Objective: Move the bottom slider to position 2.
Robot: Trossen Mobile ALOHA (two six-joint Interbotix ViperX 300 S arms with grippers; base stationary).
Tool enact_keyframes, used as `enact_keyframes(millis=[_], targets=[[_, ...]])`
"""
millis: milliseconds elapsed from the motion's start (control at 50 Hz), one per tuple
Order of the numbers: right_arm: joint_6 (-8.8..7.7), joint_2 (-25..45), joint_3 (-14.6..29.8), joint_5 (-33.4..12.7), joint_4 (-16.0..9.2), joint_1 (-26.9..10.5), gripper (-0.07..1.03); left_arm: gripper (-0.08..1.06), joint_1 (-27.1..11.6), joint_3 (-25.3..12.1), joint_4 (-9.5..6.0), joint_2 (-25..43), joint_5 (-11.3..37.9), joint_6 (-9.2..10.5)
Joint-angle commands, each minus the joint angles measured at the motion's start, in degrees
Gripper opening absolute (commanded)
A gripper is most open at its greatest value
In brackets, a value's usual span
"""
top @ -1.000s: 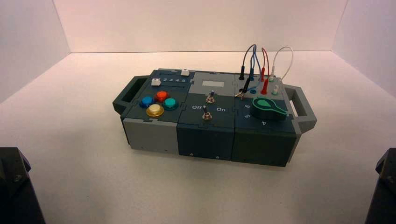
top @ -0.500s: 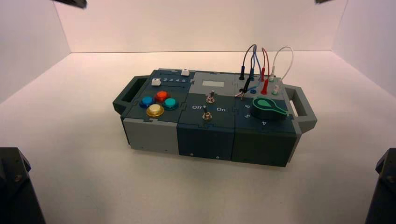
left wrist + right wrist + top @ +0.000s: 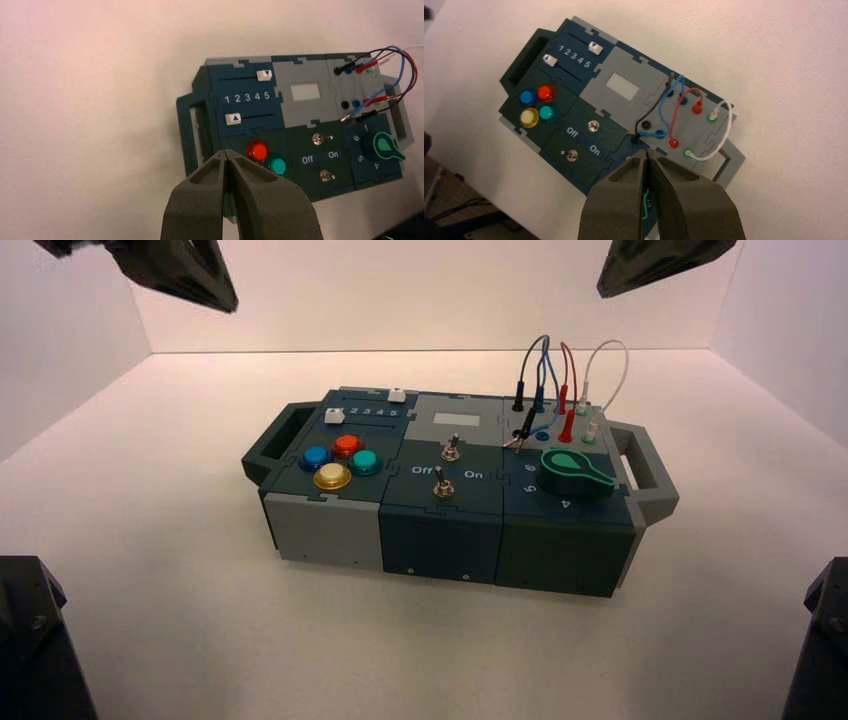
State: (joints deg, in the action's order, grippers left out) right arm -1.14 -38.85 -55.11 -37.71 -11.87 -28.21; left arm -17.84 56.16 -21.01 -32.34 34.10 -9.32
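1. Closed fully and empty, my left gripper [image 3: 226, 152] hangs high, its tips over the box's left part in its wrist view; my right gripper [image 3: 647, 152], also shut on nothing, hangs high on the right.
2. Below sits the box [image 3: 440, 540]: four round buttons [image 3: 258, 151], two switches [image 3: 326, 175], one knob [image 3: 385, 145], four wires [image 3: 730, 125], two sliders.
3. The bottom slider [image 3: 233, 119] rests at the slot's 1 end, left part.
4. Pale tabletop [image 3: 420, 650] lies beneath; pale walls [image 3: 430, 300] enclose three sides.
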Motion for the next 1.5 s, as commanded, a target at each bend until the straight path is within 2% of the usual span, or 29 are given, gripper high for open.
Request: enact_keyframes(millis=[20,100,300,420,580,940,1500], targets=[[-0.09,-0.18,2.11,0.26,-0.97,-1.58,-0.02,-0.03,-1.05,-1.67,-0.62,1.93,-1.23,0.09],[-0.09,-0.09,2.11,0.26,-1.14,-1.93,-0.02,-0.03,-1.23,-1.67,-0.7,2.99,-1.93,0.09],[-0.09,0.18,2.11,0.44,-2.11,-5.45,-0.02,-0.03,-2.29,-2.37,-0.79,6.77,-2.72,0.09],[-0.09,0.53,1.76,2.11,-3.08,-6.42,-0.02,-0.03,-2.9,-2.81,-0.79,9.4,-4.57,0.09],[-0.09,0.79,1.23,3.78,-3.08,-6.5,-0.02,-0.03,-3.08,-3.08,-0.79,11.95,-7.91,-0.09],[-0.09,3.6,1.49,3.87,-3.25,-6.5,-0.02,-0.03,-3.08,-5.36,-0.7,17.4,-8.09,-0.35],[0.09,9.05,3.34,5.8,-3.25,-7.65,-0.02,-0.03,-5.98,-8.09,-0.7,26.72,-10.37,-0.35]])
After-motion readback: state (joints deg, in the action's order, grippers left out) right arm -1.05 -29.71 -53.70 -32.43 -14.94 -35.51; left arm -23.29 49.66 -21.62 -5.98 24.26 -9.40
